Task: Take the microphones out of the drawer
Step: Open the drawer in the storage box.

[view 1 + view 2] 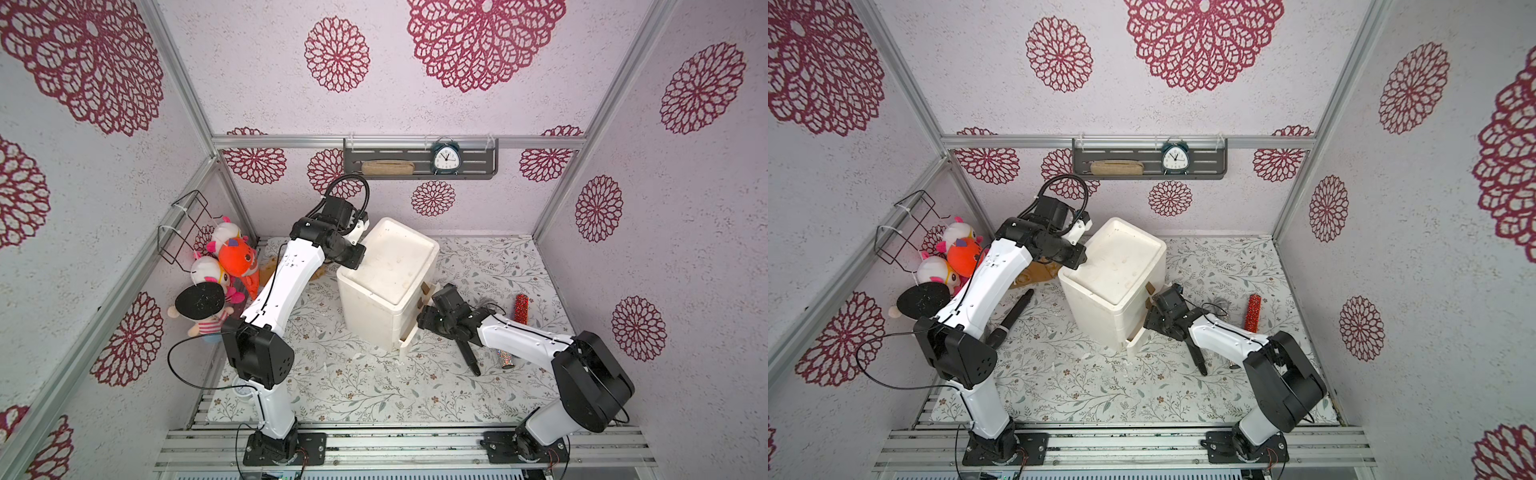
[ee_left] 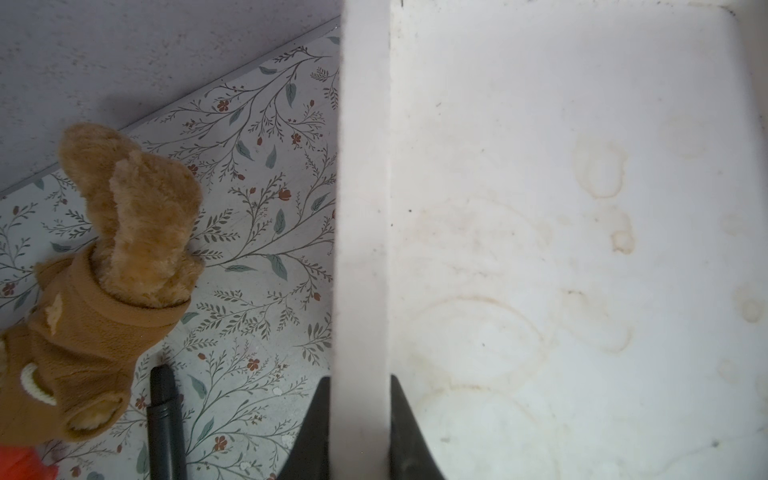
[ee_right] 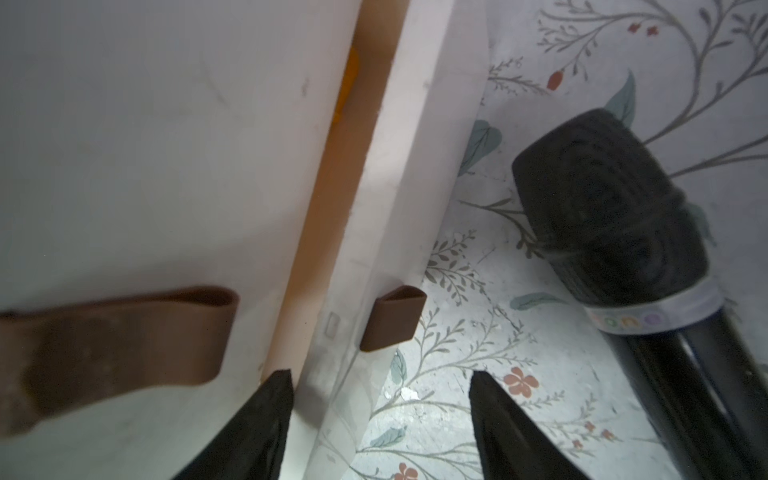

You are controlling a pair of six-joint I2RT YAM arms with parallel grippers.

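In both top views: white cabinet (image 1: 386,266) in the middle of the counter (image 1: 353,386), nearer the rear edge, lowest drawer (image 1: 407,334) pulled out a little toward the front-right corner. Left claw (image 1: 357,262) at the cabinet's top rim on the side facing the left edge, fingers mostly hidden by the wrist. Right claw (image 1: 430,309) close against the drawer fronts. Black microphone (image 1: 469,359) flat on the counter, outside the drawer, between cabinet and right edge; head hidden under the right arm, handle pointing toward the front edge. Red tube (image 1: 521,309) nearer the right edge. Toys (image 1: 232,266) heaped at the rear-left corner. Second black microphone (image 1: 1013,316), seen in only one of the top views, on the counter under the left arm.

Left wrist: dark fingers (image 2: 316,436) either side of the rim (image 2: 361,208), clamped tight on it. Brown plush (image 2: 124,249) and the second black microphone's end (image 2: 164,415) on the counter beside the cabinet.

Right wrist: claw moderately wide, holding nothing. One fingertip (image 3: 270,415) at the slit between cabinet and drawer front, the other out over the counter. Brown handle (image 3: 392,318) on the drawer front just beyond the tips. Orange patch (image 3: 349,83) inside the slit; cannot tell what. Microphone (image 3: 602,208) on the counter just beside the drawer front, apart from both fingers.
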